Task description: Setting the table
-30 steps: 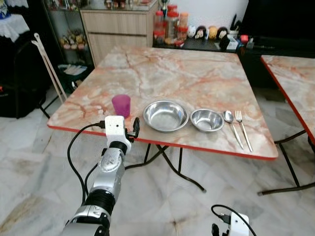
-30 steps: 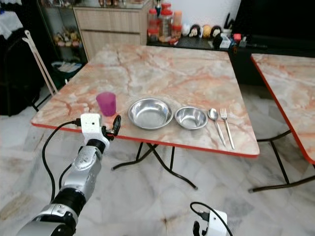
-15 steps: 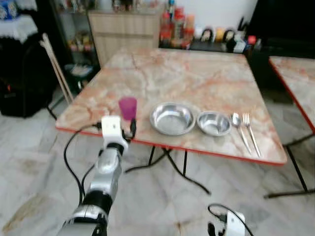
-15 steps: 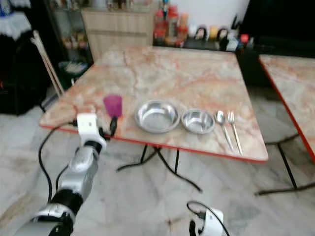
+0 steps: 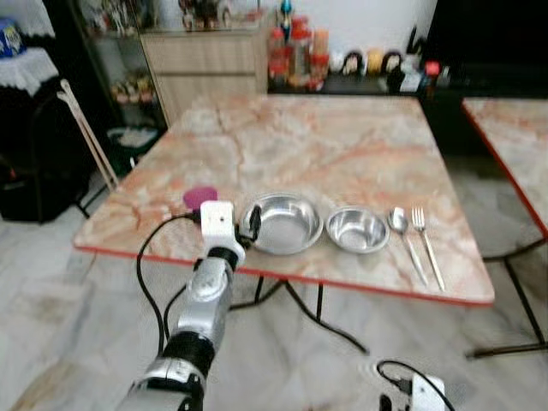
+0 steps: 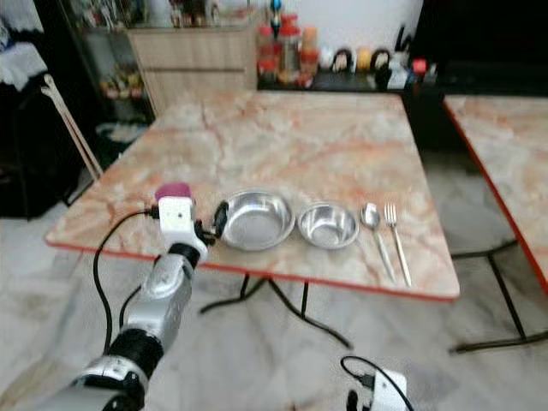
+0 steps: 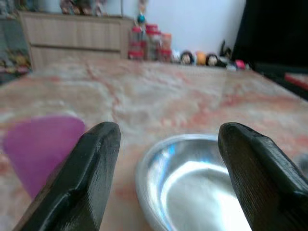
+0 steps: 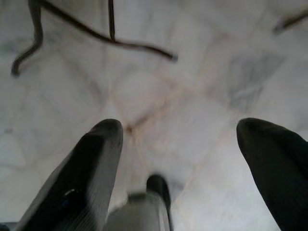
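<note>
Pink-veined marble table (image 5: 325, 145) held a purple plastic cup (image 5: 199, 197), a large steel bowl (image 5: 282, 223), a smaller steel bowl (image 5: 357, 229), a spoon (image 5: 401, 227) and a fork (image 5: 424, 240) in a row. Left gripper (image 7: 166, 159) hovered, fingers apart, between cup and large bowl. Right gripper (image 8: 180, 159) hung spread over the floor.

The left arm (image 5: 201, 308) reaches forward and up from the lower left, its silver forearm rising to a white wrist block with a black cable looping off it. The left gripper (image 7: 166, 144) is held level, its two black fingers (image 7: 94, 168) spread wide apart with nothing between them. The right arm hangs low and idle; the right gripper (image 8: 185, 154) points downward, its fingers (image 8: 89, 168) likewise parted and empty.
</note>
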Robot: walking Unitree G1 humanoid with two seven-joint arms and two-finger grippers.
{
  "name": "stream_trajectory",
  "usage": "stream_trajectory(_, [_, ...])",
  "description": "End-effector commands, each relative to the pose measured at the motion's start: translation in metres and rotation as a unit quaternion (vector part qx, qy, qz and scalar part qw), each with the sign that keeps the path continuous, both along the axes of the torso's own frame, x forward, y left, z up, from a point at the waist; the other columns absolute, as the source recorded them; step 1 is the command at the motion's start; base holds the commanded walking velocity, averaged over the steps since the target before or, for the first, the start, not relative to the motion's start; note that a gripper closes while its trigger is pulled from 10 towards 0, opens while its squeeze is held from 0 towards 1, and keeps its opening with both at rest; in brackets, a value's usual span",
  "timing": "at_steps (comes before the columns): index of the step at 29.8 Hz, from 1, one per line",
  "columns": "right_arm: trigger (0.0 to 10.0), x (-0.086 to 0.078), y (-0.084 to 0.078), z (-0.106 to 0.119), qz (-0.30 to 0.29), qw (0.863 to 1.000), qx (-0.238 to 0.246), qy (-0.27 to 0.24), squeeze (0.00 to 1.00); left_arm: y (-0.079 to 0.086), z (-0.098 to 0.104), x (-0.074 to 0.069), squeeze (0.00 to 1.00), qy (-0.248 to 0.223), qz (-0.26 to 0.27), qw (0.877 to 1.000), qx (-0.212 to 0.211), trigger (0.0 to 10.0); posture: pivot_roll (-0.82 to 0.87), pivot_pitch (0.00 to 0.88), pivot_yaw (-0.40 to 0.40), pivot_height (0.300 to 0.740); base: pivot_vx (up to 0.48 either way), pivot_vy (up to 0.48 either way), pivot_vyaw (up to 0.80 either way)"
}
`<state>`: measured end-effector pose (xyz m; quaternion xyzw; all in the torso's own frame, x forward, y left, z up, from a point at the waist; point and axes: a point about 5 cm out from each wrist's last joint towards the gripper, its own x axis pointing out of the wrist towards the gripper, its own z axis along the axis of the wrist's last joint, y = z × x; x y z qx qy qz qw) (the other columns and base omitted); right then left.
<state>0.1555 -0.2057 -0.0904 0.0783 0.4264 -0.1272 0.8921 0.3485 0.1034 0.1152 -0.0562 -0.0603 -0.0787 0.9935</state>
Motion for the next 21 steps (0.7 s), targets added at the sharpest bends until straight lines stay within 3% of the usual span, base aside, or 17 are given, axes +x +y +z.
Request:
stream_trajectory(1, [10.0,0.0026,0.0082,-0.0003,0.003,1.0,0.01,-0.002,0.0,0.0105,0.0,0.0007,0.0,0.002,0.014,1.0,0.005,10.0,0.02,0.0,-0.01,0.74,0.274,0.0,0.0])
stream_trajectory(21, [10.0,0.0027,0.0086,-0.0005,0.007,1.0,0.01,0.0,0.0,0.01,0.0002,0.0004,0.0,0.0,0.012,1.0,0.004,10.0,0.02,0.0,-0.011,0.74,0.277,0.0,0.0])
